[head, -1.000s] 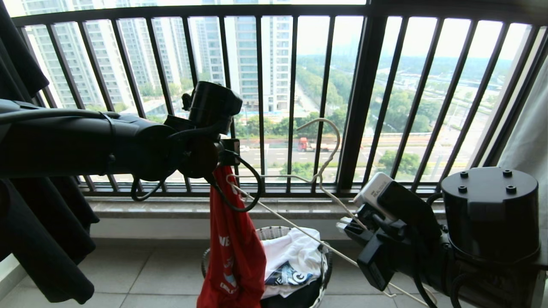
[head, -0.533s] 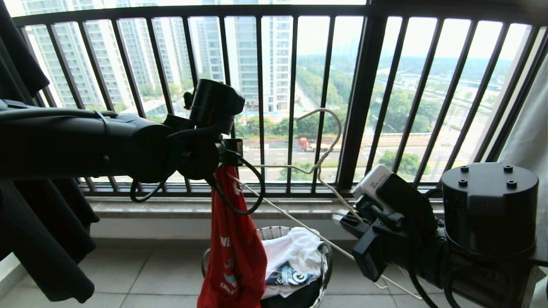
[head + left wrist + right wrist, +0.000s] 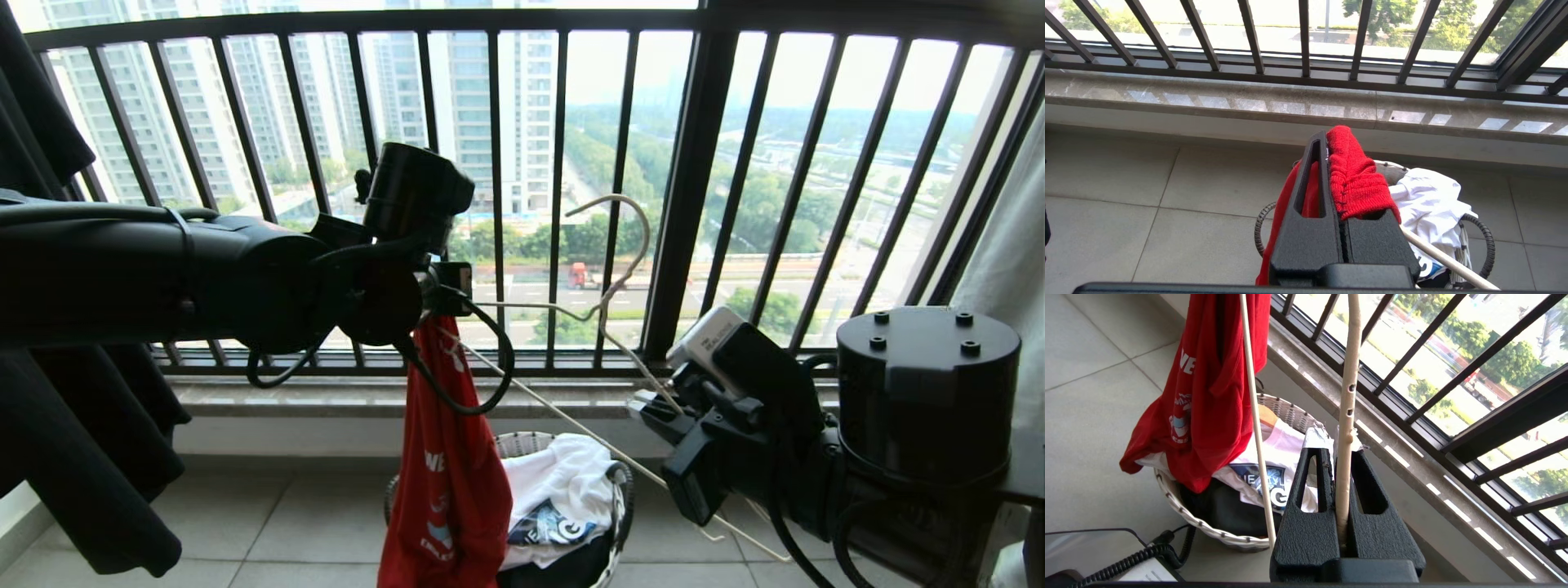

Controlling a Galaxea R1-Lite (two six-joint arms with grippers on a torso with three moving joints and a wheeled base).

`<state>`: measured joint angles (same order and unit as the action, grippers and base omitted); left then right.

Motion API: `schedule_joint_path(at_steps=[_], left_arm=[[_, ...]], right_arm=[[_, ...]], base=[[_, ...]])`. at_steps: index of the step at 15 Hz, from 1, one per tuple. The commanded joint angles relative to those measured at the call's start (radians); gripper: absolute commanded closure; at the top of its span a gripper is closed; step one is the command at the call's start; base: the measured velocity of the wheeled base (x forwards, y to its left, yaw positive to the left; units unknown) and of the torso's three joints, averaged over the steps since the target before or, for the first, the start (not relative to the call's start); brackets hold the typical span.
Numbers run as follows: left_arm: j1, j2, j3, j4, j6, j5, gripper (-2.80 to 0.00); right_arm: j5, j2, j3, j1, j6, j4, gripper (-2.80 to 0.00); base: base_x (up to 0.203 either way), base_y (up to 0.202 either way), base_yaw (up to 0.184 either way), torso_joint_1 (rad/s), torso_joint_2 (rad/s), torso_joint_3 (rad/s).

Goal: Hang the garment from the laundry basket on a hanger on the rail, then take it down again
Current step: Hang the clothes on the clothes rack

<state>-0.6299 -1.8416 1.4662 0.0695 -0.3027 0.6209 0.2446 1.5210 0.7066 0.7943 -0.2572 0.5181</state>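
The garment point(image 3: 445, 490), a red T-shirt with white lettering, hangs from its ribbed collar point(image 3: 1355, 179), and my left gripper point(image 3: 1325, 136) is shut on that collar, above the laundry basket point(image 3: 522, 445). My right gripper point(image 3: 1337, 449) is shut on one arm of the cream wire hanger point(image 3: 608, 314), held tilted with its hook point(image 3: 633, 237) before the window bars. The hanger's far end reaches the top of the garment just below the left gripper. Its lower bar point(image 3: 1255, 416) crosses in front of the red cloth point(image 3: 1208, 396). The rail is out of view.
The black barred window railing point(image 3: 690, 204) and stone sill point(image 3: 326, 396) stand close ahead. A white shirt with blue print point(image 3: 563, 490) lies in the basket over dark cloth. A black garment point(image 3: 73, 457) hangs at the left, and a pale curtain point(image 3: 1004, 245) at the right.
My right gripper has moved up and a little left with the hanger, bringing its hook higher against the bars. My left arm has risen slightly with the garment.
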Motion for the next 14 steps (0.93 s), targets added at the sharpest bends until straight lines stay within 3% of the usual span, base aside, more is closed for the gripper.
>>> schedule_joint_path(at_steps=[1, 6, 10, 12, 14], left_arm=[[-0.019, 0.024, -0.003, 0.008, -0.003, 0.005, 0.00], [-0.051, 0.064, -0.012, 0.020, -0.003, 0.015, 0.00], [-0.090, 0.114, 0.002, 0.119, -0.006, 0.024, 0.00], [-0.122, 0.127, 0.063, 0.222, -0.013, 0.026, 0.00], [-0.149, 0.122, 0.158, 0.298, -0.088, 0.030, 0.00]], right_arm=[[0.008, 0.015, -0.004, 0.000, -0.002, 0.039, 0.00], [0.018, 0.026, -0.004, 0.003, -0.004, 0.045, 0.00], [0.032, 0.035, -0.006, 0.008, -0.005, 0.080, 0.00], [0.064, 0.043, 0.004, 0.003, -0.004, 0.119, 0.00], [0.091, 0.046, 0.005, 0.000, -0.005, 0.174, 0.00]], base=[[0.000, 0.000, 0.000, 0.000, 0.00, 0.000], [0.000, 0.000, 0.000, 0.000, 0.00, 0.000], [0.000, 0.000, 0.000, 0.000, 0.00, 0.000], [0.000, 0.000, 0.000, 0.000, 0.00, 0.000], [0.000, 0.000, 0.000, 0.000, 0.00, 0.000]])
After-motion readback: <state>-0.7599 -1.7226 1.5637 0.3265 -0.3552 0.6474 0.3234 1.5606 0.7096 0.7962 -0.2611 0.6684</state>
